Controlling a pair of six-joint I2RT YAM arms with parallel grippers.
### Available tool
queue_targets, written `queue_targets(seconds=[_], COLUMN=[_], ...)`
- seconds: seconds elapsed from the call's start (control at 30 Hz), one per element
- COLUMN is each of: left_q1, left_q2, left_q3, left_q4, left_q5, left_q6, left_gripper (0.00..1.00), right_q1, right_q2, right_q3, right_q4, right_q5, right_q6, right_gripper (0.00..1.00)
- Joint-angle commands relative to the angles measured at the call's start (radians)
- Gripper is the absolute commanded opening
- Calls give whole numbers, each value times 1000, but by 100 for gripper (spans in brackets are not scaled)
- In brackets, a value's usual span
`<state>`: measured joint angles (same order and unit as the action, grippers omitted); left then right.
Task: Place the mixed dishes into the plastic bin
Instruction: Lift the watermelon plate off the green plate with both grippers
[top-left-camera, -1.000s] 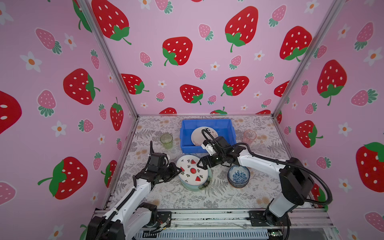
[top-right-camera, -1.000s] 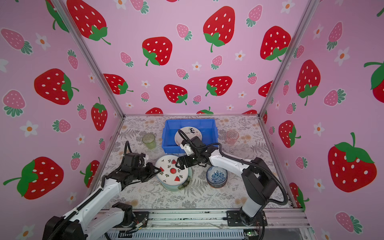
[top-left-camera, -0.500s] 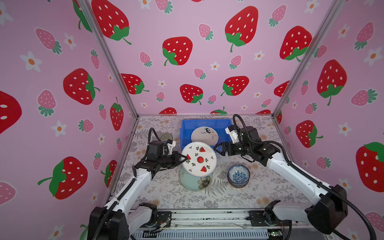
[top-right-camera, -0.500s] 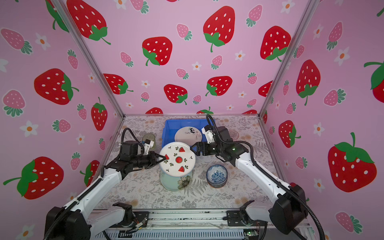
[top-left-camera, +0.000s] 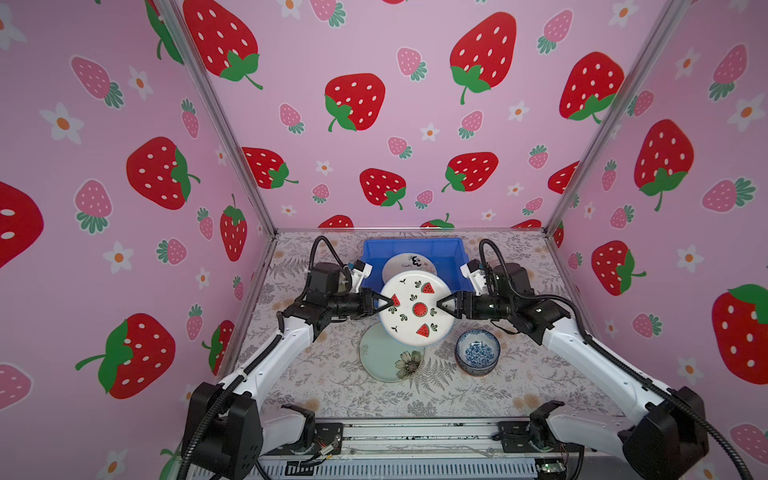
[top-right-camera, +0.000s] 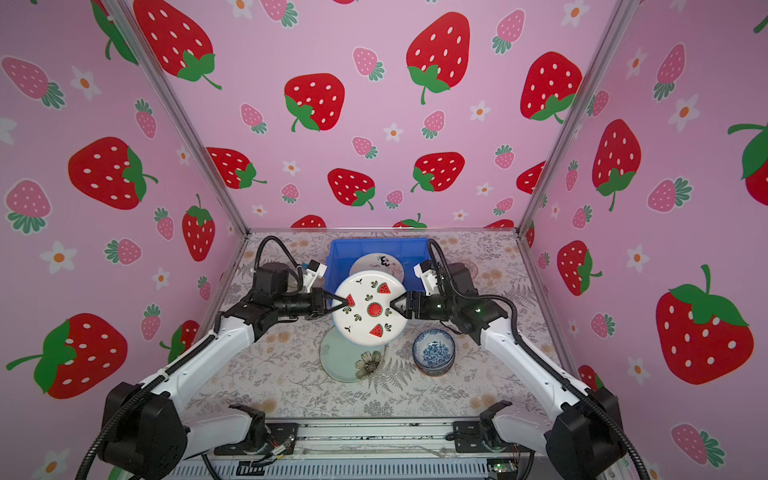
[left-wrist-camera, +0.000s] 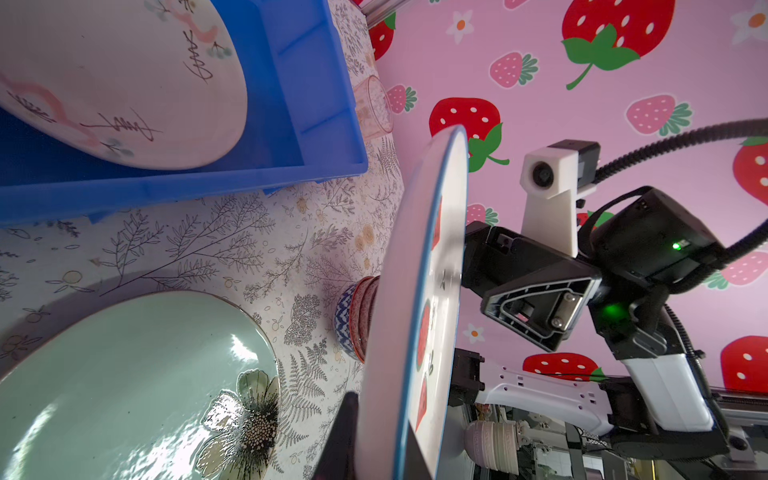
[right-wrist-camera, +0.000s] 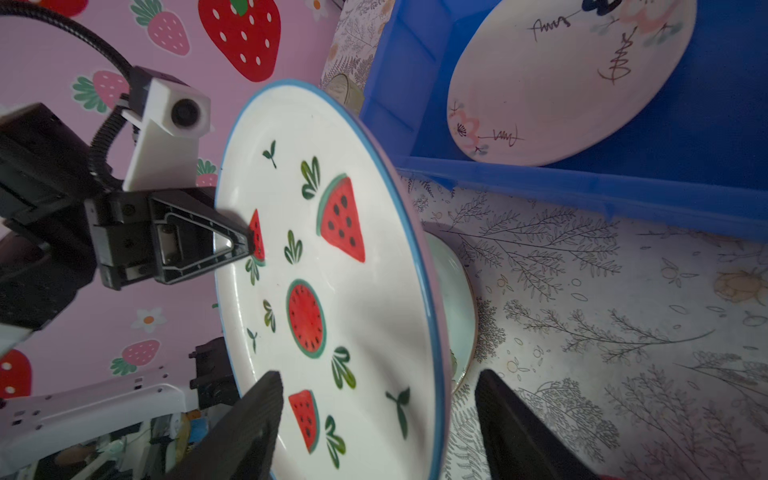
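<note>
1. Nearest the robot's base, a pale green plate with a flower (top-left-camera: 386, 359) lies flat on the patterned table (top-left-camera: 328, 378). A blue-white bowl (top-left-camera: 477, 352) stands just to its right, apart from it.
2. Above the green plate's far part, the watermelon plate (top-left-camera: 415, 309) is held up off the table, face up. In both top views it covers the near rim of the bin.
3. The left gripper (top-left-camera: 388, 302) reaches in from the left. Its jaws are nearly together, pinching the plate's left edge, with the upper tip on a painted melon slice.
4. The right gripper (top-left-camera: 440, 305) meets the plate's opposite edge. In the right wrist view its fingers (right-wrist-camera: 249, 424) stand wide apart and straddle the rim. One lies over the painted face and the other is under the plate with a clear gap, so it has no clamp on the plate.
5. Beyond them, the blue plastic bin (top-left-camera: 374, 259) sits near the back wall. A cream plate with black marks (top-left-camera: 409, 262) leans inside it.
6. Farthest off, a pink tumbler (left-wrist-camera: 374, 108) stands on the table just beside the bin's right wall. A greenish tumbler (right-wrist-camera: 343, 89) shows beside its left wall.
</note>
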<state>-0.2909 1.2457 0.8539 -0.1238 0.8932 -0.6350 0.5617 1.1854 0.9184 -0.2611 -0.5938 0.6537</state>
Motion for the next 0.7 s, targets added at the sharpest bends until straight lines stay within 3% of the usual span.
queue_targets(seconds=[0.0,0.33,0.57,0.67], left_q1=[-12,-20,-21,-21], left_q2=[0,30,51,57], left_q3=[56,58,63,63], left_q4=[107,125,155,166], left_q5=[81,72,65,59], left_q6=[-3,-16,-37,-42], left_gripper=[0,0,0,0], right_q1=[-16,-45,-55,-58], right_q2=[8,30,51,57], right_q3=[-10,-32,-50,-52], right_q4=[74,156,196,203], right_q5=[-67,-132,-175,-188], right_q6=[25,52,65,66], right_gripper=[65,44,34,23])
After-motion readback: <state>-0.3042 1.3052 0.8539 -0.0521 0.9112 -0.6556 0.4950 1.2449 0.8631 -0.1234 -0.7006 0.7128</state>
